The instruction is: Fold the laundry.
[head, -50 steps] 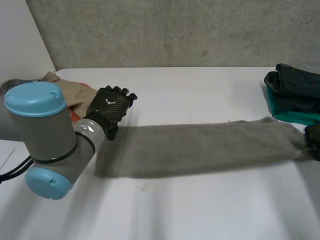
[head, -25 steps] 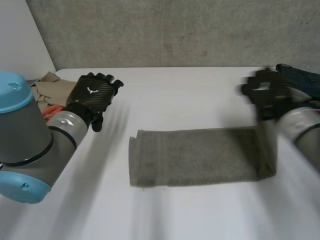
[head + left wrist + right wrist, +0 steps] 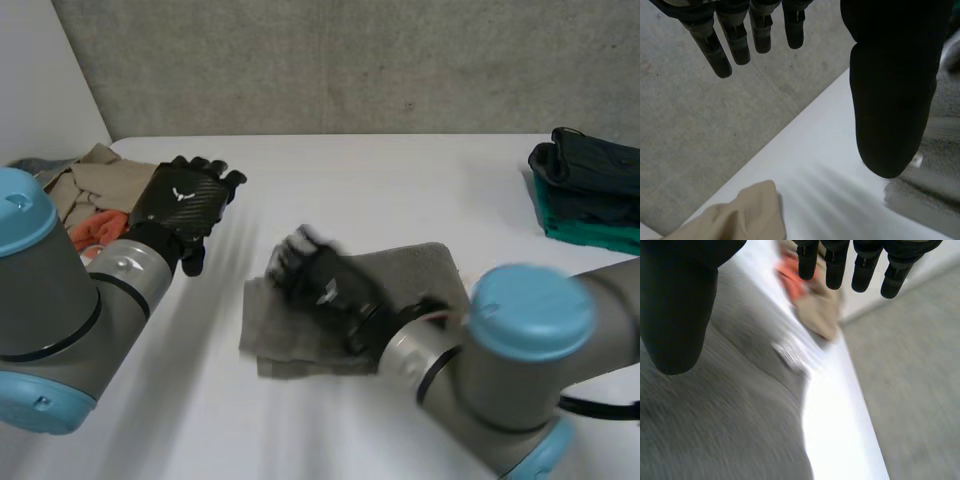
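A grey towel point(image 3: 418, 266) lies folded over in the middle of the white table point(image 3: 400, 180). My right hand point(image 3: 325, 287) hovers over the towel's left half, open, with straight fingers point(image 3: 834, 267) and nothing between them and the thumb. In the right wrist view the towel point(image 3: 715, 420) spreads under the palm. My left hand point(image 3: 185, 205) is raised left of the towel, apart from it and open; its fingers point(image 3: 740, 42) are straight and empty. The towel's edge point(image 3: 935, 150) lies just past its thumb.
A loose pile of beige and orange laundry point(image 3: 95, 190) lies at the table's left edge, also beyond the right hand's fingertips as the pile point(image 3: 812, 302). A stack of folded dark and teal clothes point(image 3: 590, 190) sits at the right edge. A grey wall point(image 3: 700, 125) lies behind.
The right hand swept left across the table with the towel's right end, doubling the long strip into a short fold. It now stands open. The left hand pulled back left.
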Action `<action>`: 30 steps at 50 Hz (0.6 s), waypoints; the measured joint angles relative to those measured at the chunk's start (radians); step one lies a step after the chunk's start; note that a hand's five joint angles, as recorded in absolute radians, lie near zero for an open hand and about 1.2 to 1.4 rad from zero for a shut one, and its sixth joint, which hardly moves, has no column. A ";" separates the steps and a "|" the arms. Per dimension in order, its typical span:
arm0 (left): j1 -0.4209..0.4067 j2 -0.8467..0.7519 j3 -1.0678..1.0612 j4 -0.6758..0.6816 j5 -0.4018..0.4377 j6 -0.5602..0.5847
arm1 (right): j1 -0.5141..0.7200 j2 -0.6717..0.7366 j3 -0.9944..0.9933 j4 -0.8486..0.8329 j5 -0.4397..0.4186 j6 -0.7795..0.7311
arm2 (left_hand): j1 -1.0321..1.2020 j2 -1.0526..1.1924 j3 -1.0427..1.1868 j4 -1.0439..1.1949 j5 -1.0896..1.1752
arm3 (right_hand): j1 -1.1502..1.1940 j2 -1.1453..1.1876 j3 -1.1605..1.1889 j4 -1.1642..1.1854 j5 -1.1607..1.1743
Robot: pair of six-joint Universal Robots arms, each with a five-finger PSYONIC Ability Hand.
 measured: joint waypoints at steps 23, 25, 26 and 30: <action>-0.167 -0.070 0.069 0.019 -0.007 0.000 | -0.476 -0.127 0.237 0.254 0.081 0.166 | 0.000 0.000 0.000 0.000 0.000 | 0.810 0.942 0.941 0.942 0.909; -0.165 -0.068 0.064 0.019 -0.009 0.000 | -0.483 -0.123 0.226 0.238 0.091 0.144 | 0.000 0.000 0.000 0.000 0.000 | 0.821 0.969 0.974 0.978 0.931; -0.164 -0.066 0.062 0.018 -0.009 0.000 | -0.482 -0.124 0.219 0.225 0.099 0.136 | 0.000 0.000 0.000 0.000 0.000 | 0.821 0.970 0.978 0.985 0.935; -0.158 -0.052 0.051 0.017 -0.011 0.000 | -0.441 -0.152 0.185 0.164 0.136 0.123 | 0.000 0.000 0.000 0.000 0.000 | 0.821 0.970 0.982 0.991 0.943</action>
